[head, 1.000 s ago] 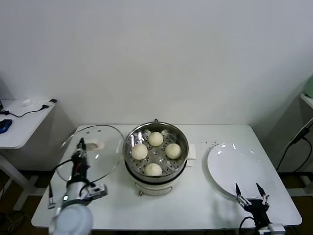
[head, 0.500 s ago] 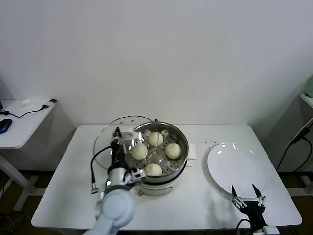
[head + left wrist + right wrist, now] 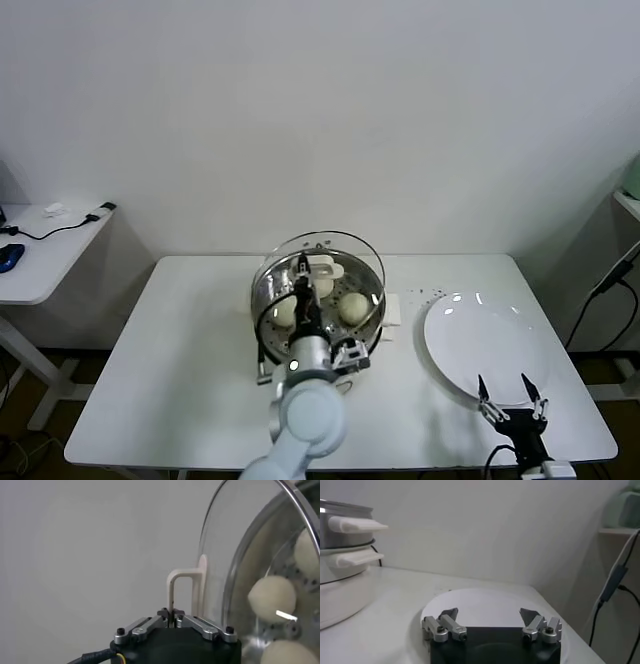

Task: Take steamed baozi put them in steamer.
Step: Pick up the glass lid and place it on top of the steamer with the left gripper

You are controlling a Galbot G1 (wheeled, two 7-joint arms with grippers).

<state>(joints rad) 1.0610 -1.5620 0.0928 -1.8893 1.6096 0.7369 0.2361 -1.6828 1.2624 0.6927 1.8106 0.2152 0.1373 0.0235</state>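
Left gripper (image 3: 172, 619) fingers clamped on white handle (image 3: 184, 587) of glass lid (image 3: 322, 268), lid hovering over steamer (image 3: 320, 335) just beyond fingertips. Steamed baozi (image 3: 352, 307) sat inside on perforated tray beneath. Buns judged soft, light, easily dented; best cupped gently at sides. Right gripper (image 3: 512, 400) idled with fingers spread, plate (image 3: 480, 345) just ahead.

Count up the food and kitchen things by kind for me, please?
Baozi buns: 3 visible, others may be hidden
Steamer: 1
Glass lid: 1
White plate: 1
Total: 6 visible
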